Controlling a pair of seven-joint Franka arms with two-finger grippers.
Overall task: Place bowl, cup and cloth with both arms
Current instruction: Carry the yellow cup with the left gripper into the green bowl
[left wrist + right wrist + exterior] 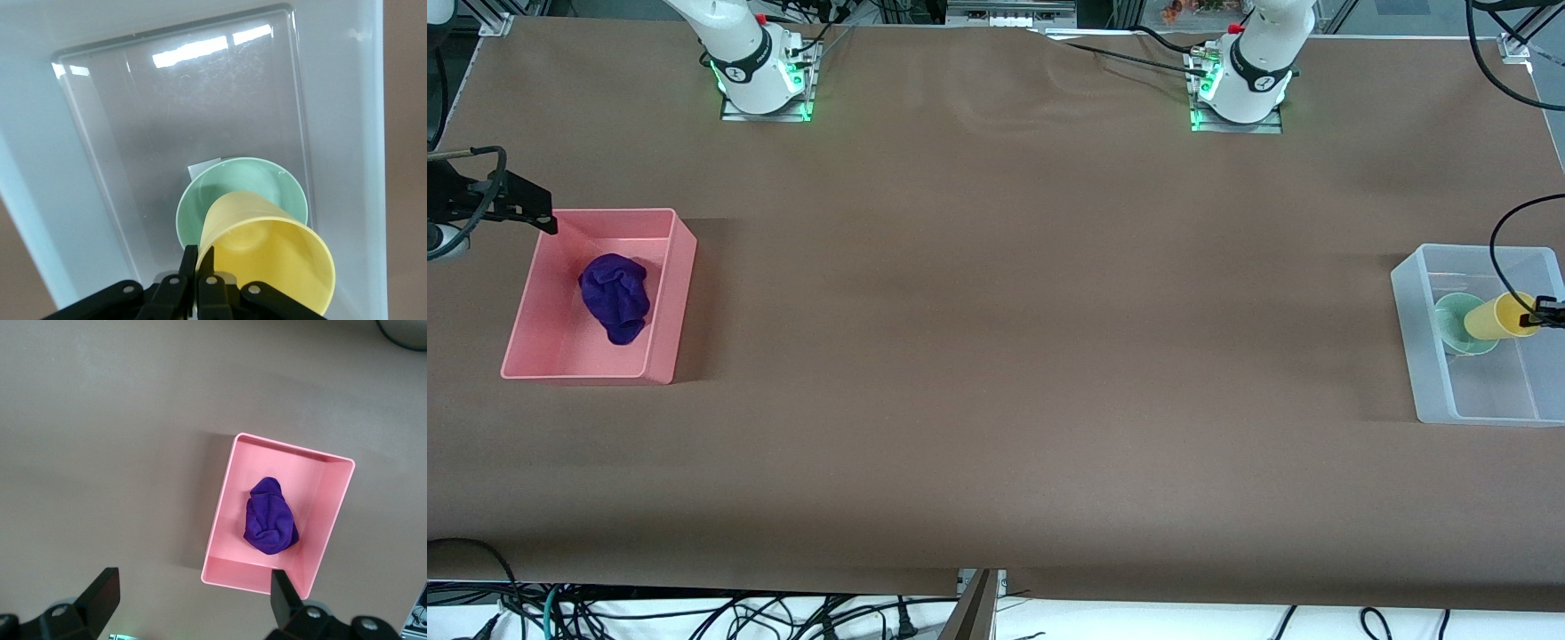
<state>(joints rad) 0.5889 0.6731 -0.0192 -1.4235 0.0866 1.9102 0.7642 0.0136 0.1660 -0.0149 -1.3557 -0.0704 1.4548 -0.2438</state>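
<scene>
the cloth [615, 297] lies bunched in a heap on the floor of a pink bin [665, 307] at the right arm's end of the table, apart from the bin's walls in the right wrist view [269, 517]. the right gripper [534, 212] hangs in the air over the bin's corner that lies farther from the front camera, its fingers [100, 595] spread wide with nothing between them, and the pink bin [330, 513] shows below it. at the left arm's end of the table stands a clear plastic bin [1418, 342], and in it the bowl [1456, 322] rests on the bin's floor. the cup [1498, 315] is tilted with its narrow base down in the bowl [263, 177] and its open mouth up toward the left gripper [1544, 313]. the left gripper [198, 259] is closed tight on the cup's rim, one finger inside and one outside the wall of the cup [273, 250], holding it over the clear plastic bin [93, 167]
</scene>
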